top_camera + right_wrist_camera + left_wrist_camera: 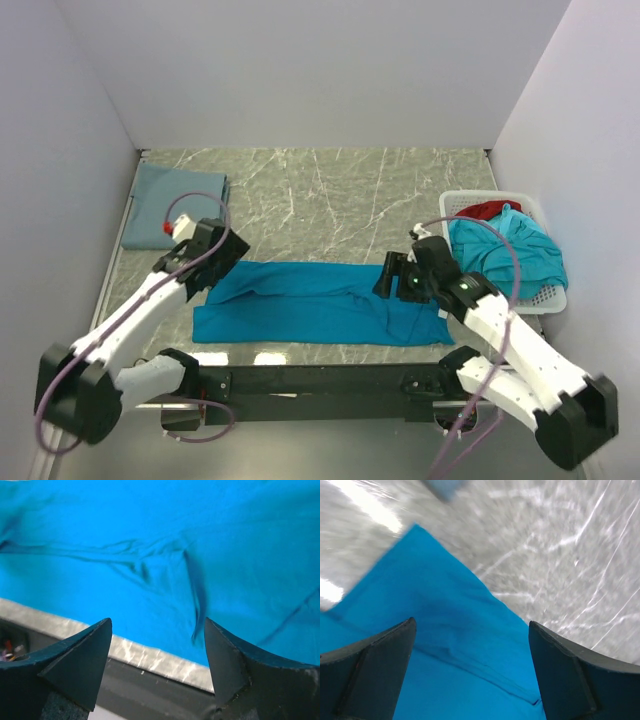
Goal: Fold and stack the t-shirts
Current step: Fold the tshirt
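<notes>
A bright teal-blue t-shirt (pixel 310 302) lies folded into a long band across the near middle of the table. My left gripper (pixel 215 250) hangs over its left end, open, with cloth (pixel 455 645) and bare table showing under its wide-apart fingers (pixel 375 675). My right gripper (pixel 395 275) stands over the shirt's right part, open and empty, above the shirt's near edge (pixel 165 570). A duller grey-blue t-shirt (pixel 170 203) lies folded at the back left. More t-shirts, teal (pixel 510 250) and red (pixel 490 209), sit heaped in the basket.
The white perforated basket (pixel 545 296) stands at the right wall. White walls close in the table on three sides. The black base rail (pixel 320 380) runs along the near edge, seen also as the rail (pixel 150 690) under my right fingers.
</notes>
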Tool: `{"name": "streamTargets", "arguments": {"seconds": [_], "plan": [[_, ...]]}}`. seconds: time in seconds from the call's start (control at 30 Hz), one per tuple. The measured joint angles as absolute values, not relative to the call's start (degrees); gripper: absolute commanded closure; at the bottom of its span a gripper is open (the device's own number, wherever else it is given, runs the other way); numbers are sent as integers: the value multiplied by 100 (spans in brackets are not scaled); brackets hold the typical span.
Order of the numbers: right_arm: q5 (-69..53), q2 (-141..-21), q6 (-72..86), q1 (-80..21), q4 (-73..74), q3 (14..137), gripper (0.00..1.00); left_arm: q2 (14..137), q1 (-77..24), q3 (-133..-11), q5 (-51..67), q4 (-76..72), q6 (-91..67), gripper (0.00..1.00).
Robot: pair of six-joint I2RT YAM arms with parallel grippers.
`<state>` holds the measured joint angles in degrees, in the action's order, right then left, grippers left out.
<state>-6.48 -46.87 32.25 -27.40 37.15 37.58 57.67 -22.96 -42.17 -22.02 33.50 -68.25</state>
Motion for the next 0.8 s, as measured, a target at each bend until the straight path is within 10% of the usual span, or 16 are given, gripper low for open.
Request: {"name": "streamTargets", "arguments": {"seconds": [0.37, 0.8], "plan": [[-674, -6923, 2869, -2740, 2600, 4021, 19, 8152, -2285, -4462, -961, 2053, -6005, 1], [-1308, -7564, 2556, -3030, 1970, 3841, 19, 8154, -1697, -4025, -567, 1426, -5953, 1]]}}
